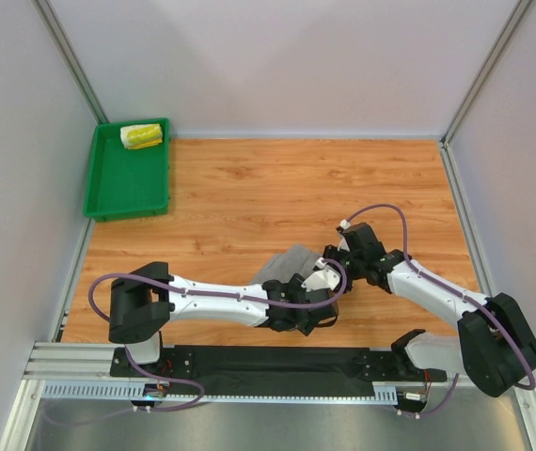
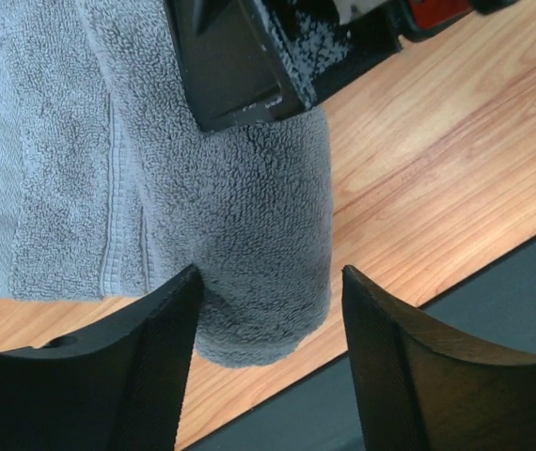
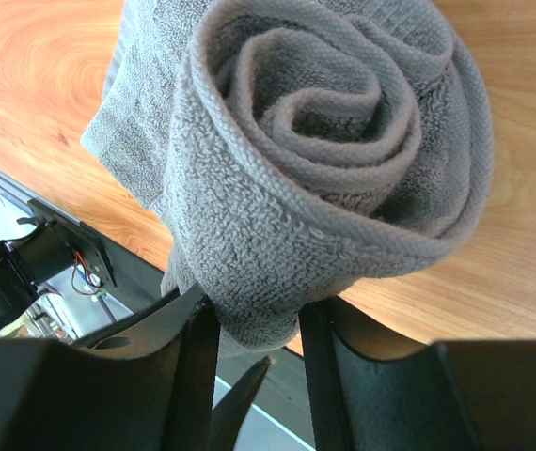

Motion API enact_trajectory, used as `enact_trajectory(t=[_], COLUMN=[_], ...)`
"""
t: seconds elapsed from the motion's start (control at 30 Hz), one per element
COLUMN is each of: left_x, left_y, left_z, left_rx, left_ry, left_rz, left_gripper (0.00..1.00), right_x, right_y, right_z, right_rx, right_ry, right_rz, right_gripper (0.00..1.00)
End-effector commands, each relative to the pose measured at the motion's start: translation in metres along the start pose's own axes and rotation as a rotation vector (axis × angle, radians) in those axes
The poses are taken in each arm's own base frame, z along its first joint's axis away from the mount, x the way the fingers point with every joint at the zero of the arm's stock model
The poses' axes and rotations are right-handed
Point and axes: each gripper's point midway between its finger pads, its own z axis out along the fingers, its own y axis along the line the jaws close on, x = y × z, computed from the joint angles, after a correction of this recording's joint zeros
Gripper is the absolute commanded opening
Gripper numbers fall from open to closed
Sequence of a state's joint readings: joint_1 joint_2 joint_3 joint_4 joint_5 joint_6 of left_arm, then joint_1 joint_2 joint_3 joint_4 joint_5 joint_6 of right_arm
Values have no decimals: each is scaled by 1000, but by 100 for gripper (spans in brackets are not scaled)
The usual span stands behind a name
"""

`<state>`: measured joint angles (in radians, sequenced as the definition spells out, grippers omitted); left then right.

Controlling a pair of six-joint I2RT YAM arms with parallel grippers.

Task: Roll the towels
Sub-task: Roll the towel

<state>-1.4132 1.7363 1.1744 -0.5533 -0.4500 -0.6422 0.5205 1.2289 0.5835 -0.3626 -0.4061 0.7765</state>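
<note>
One of the two towels looks finished: the white-yellow towel point(image 1: 141, 136) lies as a compact roll in the far corner of the green tray point(image 1: 94, 178), at the far left of the counter point(image 1: 277, 188). The grey towel point(image 3: 343, 141) sits on the counter near its front edge, between the two arms, and is mostly wound up. The right wrist view shows a clear spiral at its end, while the left wrist view shows a flat stretch of cloth lying beside the roll. The right tool point(image 3: 254, 315) is opening around the outer layer at the roll's end. The left tool point(image 2: 268, 282) is released, its fingers spread to either side of the other end. What seems left is winding in that last flat stretch and perhaps setting the roll in the tray.
</note>
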Motion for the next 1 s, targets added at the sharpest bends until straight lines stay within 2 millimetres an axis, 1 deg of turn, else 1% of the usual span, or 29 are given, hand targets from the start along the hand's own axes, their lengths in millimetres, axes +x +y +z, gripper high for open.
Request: enact_trajectory(t=[0.0, 0.07, 0.17, 0.2, 0.27, 0.3, 0.33, 0.37, 0.4, 0.47, 0.5, 0.57, 0.63, 0.67, 0.7, 0.73, 0.77, 0.8, 0.83, 0.87, 0.9, 0.97], left_x=[22, 26, 41, 49, 55, 61, 62, 64, 63, 61, 58, 52, 51, 46, 48, 45, 43, 43, 40, 36, 36, 34], left_y=[6, 9, 13, 15, 16, 18, 18, 20, 20, 20, 17, 18, 16, 16, 10, 9, 3, -7, -10, -13, -20, -23], left_z=[15, 19, 29, 34, 39, 42, 43, 43, 42, 42, 39, 34, 29, 26, 22, 21, 17, 11, 8, 3, -2, -7], left_rx=[-35, -48, -75, -88, -91, -98, -96, -99, -96, -77, -57, -31, 8, 30, 75, 114, 165, 233, 263, 294, 335, 376], left_ry=[47, 57, 99, 119, 130, 141, 137, 143, 140, 138, 136, 141, 162, 164, 190, 205, 219, 245, 249, 245, 261, 277], left_rz=[41, 64, 97, 105, 104, 109, 102, 103, 99, 89, 78, 53, 24, -1, -24, -55, -74, -106, -126, -139, -159, -195], left_gripper=[71, 72, 72, 72, 70, 67, 65, 55, 49, 43, 41, 36, 35, 35, 35, 35, 35, 35, 35, 35, 36, 36], right_x=[-1, -1, -2, -2, -2, 0, 0, 1, 0, -1, -2, -3, -10, -12, -16, -22, -29, -33, -37, -44, -47, -55], right_y=[4, 6, 6, 7, 7, 8, 8, 8, 9, 8, 8, 6, 9, 6, 6, 8, 11, 14, 20, 19, 19, 18], right_z=[-4, -5, -5, -6, -6, -6, -7, -8, -9, -12, -13, -16, -21, -24, -27, -31, -39, -43, -53, -57, -61, -73], right_rx=[5, 1, 3, 2, 1, -4, -5, -3, -4, 7, 7, 27, 35, 58, 68, 73, 67, 56, 40, 56, 62, 90], right_ry=[10, 9, 9, 7, 12, 17, 19, 20, 17, 12, 8, 3, -15, -26, -45, -71, -121, -148, -187, -220, -236, -278], right_rz=[-15, -22, -28, -29, -28, -29, -30, -34, -37, -46, -52, -66, -70, -69, -74, -73, -77, -69, -73, -66, -65, -49], right_gripper=[38, 38, 40, 41, 43, 45, 46, 47, 50, 54, 57, 61, 66, 68, 69, 70, 74, 77, 78, 82, 82, 83])
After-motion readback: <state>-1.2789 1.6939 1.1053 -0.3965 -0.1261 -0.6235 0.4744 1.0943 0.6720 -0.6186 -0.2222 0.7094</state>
